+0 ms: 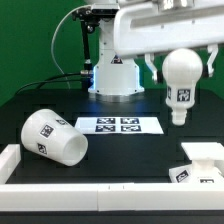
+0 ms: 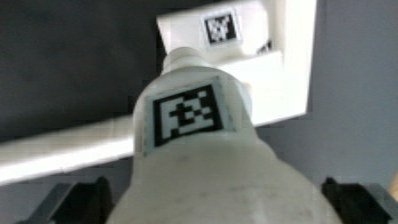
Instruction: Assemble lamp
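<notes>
My gripper (image 1: 180,72) is shut on the white rounded bulb (image 1: 181,85) and holds it in the air, neck down, above the right side of the table. In the wrist view the bulb (image 2: 192,120) fills the middle, tag facing the camera, between my dark fingers (image 2: 82,200). The small white base (image 1: 197,165) with tags lies at the front right, below and a little right of the bulb; it also shows in the wrist view (image 2: 222,30) beyond the bulb's neck. The large tapered shade (image 1: 55,138) lies on its side at the exterior view's left.
The marker board (image 1: 119,125) lies flat in the middle of the black table. A white raised border (image 1: 90,200) runs along the front edge and round the corners. The robot's base (image 1: 117,75) stands at the back centre.
</notes>
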